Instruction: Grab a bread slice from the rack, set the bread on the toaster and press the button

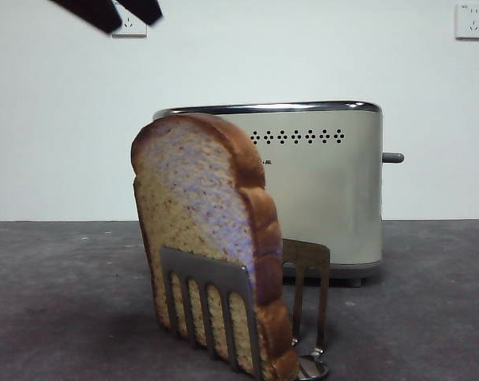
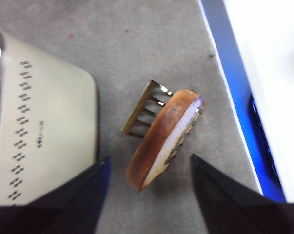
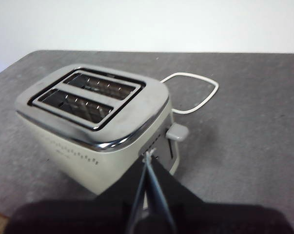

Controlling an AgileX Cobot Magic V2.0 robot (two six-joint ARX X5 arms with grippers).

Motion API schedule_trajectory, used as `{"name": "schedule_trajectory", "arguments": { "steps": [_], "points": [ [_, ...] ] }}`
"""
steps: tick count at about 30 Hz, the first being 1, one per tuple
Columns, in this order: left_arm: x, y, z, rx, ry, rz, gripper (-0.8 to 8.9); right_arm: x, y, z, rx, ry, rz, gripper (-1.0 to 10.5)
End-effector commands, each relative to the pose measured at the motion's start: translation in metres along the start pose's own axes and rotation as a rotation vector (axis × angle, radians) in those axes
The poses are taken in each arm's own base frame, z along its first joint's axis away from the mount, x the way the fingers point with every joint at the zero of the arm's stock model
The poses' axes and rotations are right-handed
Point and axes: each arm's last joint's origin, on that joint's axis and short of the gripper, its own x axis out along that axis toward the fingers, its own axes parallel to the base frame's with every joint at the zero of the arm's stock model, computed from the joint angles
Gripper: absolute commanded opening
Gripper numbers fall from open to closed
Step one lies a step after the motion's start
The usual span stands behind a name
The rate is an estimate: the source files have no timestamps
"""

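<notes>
Nearest in the front view, the slice of bread (image 1: 203, 230) stands upright in the rack (image 1: 211, 305), leaning a little, its crust edge turned to the right. The rack sits on the grey table (image 1: 56, 302), and the bread is held between its 2 steel plates. Nothing grips the bread yet, so the step in hand is the first one: picking up the slice.

The left gripper (image 2: 149, 168) hangs above the rack with its 2 jaws wide apart, one on each side of the bread's crust (image 2: 159, 141), not touching it. In the front view only black tips (image 1: 108, 12) show at the top left corner. I judge that the next move is to go straight down and close on the 2 flat faces of the slice.

Farther back stands the toaster (image 1: 318, 190), both slots (image 3: 86, 95) empty, with the button (image 3: 177, 131) on its right narrow side. The right gripper (image 3: 149, 195) waits near that side, jaws pressed together.
</notes>
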Motion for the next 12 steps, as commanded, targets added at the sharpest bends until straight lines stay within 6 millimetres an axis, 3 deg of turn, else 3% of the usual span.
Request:
{"name": "schedule_trajectory", "arguments": {
  "steps": [1, 12],
  "points": [
    [0.011, 0.001, 0.003, 0.023, 0.013, -0.021, 3.53, 0.001, 0.0, 0.002, -0.009, -0.001, 0.018, 0.0],
    [0.049, 0.005, 0.007, 0.041, 0.074, -0.095, 3.49, 0.003, 0.0, 0.001, -0.028, 0.014, 0.025, 0.0]
  ]
}}
